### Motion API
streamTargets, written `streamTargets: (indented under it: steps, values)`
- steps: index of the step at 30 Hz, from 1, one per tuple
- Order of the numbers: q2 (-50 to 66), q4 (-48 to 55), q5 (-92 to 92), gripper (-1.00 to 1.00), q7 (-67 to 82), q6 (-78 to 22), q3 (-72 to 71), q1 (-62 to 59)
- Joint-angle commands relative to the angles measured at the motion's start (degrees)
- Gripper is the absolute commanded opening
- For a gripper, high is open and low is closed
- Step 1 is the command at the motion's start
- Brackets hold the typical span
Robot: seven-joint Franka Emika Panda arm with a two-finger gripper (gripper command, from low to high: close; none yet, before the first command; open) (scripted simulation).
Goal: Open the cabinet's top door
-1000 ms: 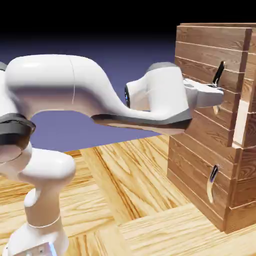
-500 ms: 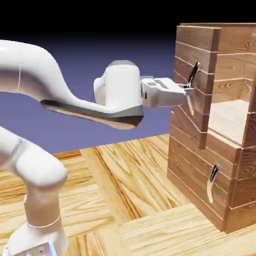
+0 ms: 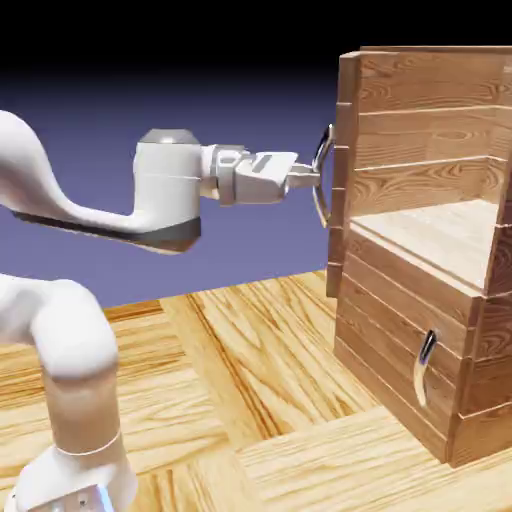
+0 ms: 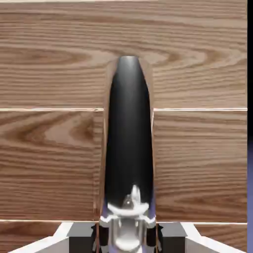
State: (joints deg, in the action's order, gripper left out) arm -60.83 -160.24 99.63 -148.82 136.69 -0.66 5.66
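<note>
At right of the exterior view stands the cabinet (image 3: 440, 250), plank-built, on a wood-grain table (image 3: 250, 390). Top door (image 3: 343, 170) swung wide open, seen almost edge-on, its free edge toward the arm; the opening behind it shows a pale wood shelf (image 3: 440, 235) inside. Lower door (image 3: 400, 350) shut, its own curved handle (image 3: 425, 365) untouched, well below the gripper.

Arm (image 3: 90, 210) reaches level from the left. Gripper (image 3: 312, 178) meets the top door's handle (image 3: 322, 175) on the door's outer face, at about mid-height of the panel. Fingers pinched on the handle, nearly pressed together with only the thin metal between them.

Hand view: the handle (image 4: 128, 138) fills the centre as a tall black bar with a rounded top, silver at its base, running up from between the fingertips (image 4: 101, 230). Door planks (image 4: 197, 163) behind it, grain horizontal, two seams visible. Sliver of blue-violet backdrop (image 4: 250, 188) along the right edge, past the door's edge. Fingertips visible on either side of the handle's base.
</note>
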Motion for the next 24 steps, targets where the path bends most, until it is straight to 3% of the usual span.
streamTargets:
  steps: [1,12,24]
  values:
    - [-0.71,-0.43,-2.60,-1.00,0.85,-1.85,-1.80,0.15]
    - [-0.86,2.11,-28.28,-1.00,5.05,-25.54,-24.06,2.15]
    - [11.27,19.87,-46.86,-1.00,3.09,-52.38,-48.97,-8.40]
